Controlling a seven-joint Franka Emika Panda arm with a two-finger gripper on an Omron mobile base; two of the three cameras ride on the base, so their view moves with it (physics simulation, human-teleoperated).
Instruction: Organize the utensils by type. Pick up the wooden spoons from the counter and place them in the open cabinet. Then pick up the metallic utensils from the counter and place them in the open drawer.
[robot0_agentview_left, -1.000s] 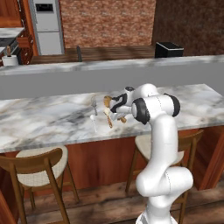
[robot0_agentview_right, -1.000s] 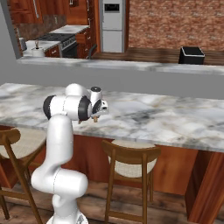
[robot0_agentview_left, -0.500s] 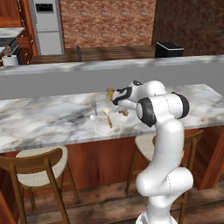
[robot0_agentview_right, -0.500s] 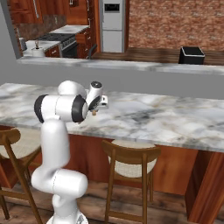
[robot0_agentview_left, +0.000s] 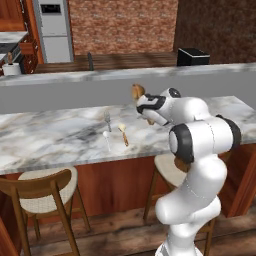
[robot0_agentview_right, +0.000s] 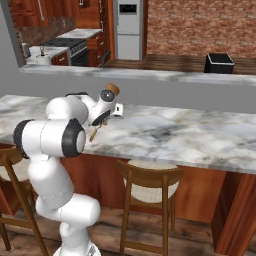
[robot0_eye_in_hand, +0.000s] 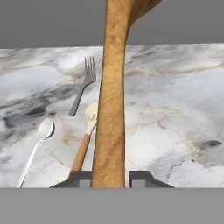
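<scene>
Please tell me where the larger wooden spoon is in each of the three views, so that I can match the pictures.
Left base view: the larger wooden spoon shows its bowl above the hand, upper centre.
Right base view: its bowl pokes up beside the hand, left of centre.
Hand view: its handle runs up the middle.
Shared landmark: the counter.

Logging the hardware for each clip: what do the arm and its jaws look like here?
A glossy white arm of rounded, bulbous segments, with dark grey-black bands at the joints. The hand is white with black trim. The fingertips are small, dark grey and blocky. No cables or markings show.
</scene>
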